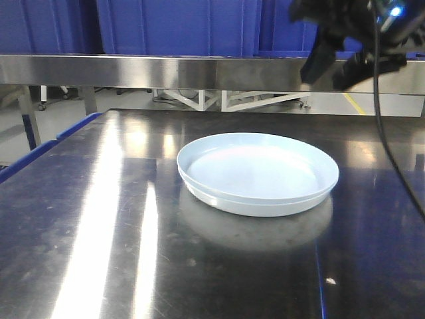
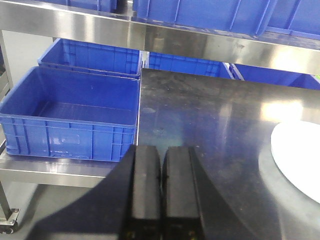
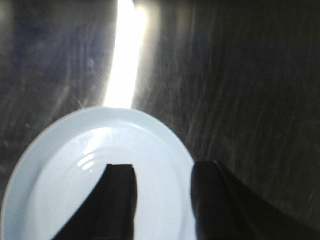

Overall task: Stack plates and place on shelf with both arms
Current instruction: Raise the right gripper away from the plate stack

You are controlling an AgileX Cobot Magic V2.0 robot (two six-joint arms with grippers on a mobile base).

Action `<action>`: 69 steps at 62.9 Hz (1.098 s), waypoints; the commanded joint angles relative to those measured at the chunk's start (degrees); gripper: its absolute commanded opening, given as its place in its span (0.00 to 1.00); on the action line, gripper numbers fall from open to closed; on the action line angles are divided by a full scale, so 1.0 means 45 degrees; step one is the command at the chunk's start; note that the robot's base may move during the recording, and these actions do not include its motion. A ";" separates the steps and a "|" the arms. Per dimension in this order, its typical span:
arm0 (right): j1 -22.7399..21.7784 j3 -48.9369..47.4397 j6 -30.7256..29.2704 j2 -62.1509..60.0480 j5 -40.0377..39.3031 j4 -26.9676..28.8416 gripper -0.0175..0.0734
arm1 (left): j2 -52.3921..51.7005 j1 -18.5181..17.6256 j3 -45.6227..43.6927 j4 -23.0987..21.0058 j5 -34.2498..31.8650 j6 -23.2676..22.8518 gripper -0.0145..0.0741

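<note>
The pale bluish-white plates (image 1: 259,174) sit mid-table, apparently one nested in the other, with a seam line running round the side. My right gripper (image 1: 332,70) hangs high above their far right edge. In the right wrist view it (image 3: 162,167) is open, one finger over the plate (image 3: 90,170) and the other over its right rim, holding nothing. My left gripper (image 2: 161,165) is shut and empty, fingers pressed together at the table's left edge. The plates' edge (image 2: 300,160) lies off to its right. The left gripper does not show in the front view.
A stainless steel shelf (image 1: 166,72) spans the back above the table and carries blue bins (image 1: 172,26). Blue crates (image 2: 70,115) stand on a lower rack left of the dark metal table (image 1: 99,219). A black cable (image 1: 388,146) hangs from the right arm.
</note>
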 commanded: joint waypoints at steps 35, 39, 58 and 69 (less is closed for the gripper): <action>-0.0027 0.0663 -0.0061 -0.2624 -0.1025 -0.0592 0.37 | 0.0044 -0.0056 -0.0387 -0.0068 -0.1204 -0.0058 0.26; -0.0027 0.0963 -0.0061 -0.2624 -0.1037 -0.0592 0.37 | 0.0044 -0.0056 -0.0387 -0.0068 -0.1204 -0.0058 0.26; -0.0027 0.1390 -0.0061 -0.2353 -0.1059 -0.0592 0.67 | 0.0044 -0.0056 -0.0387 -0.0068 -0.1204 -0.0058 0.26; -0.0027 0.1390 -0.0061 -0.1718 -0.1059 -0.0592 0.69 | 0.0044 -0.0056 -0.0387 -0.0068 -0.1204 -0.0058 0.26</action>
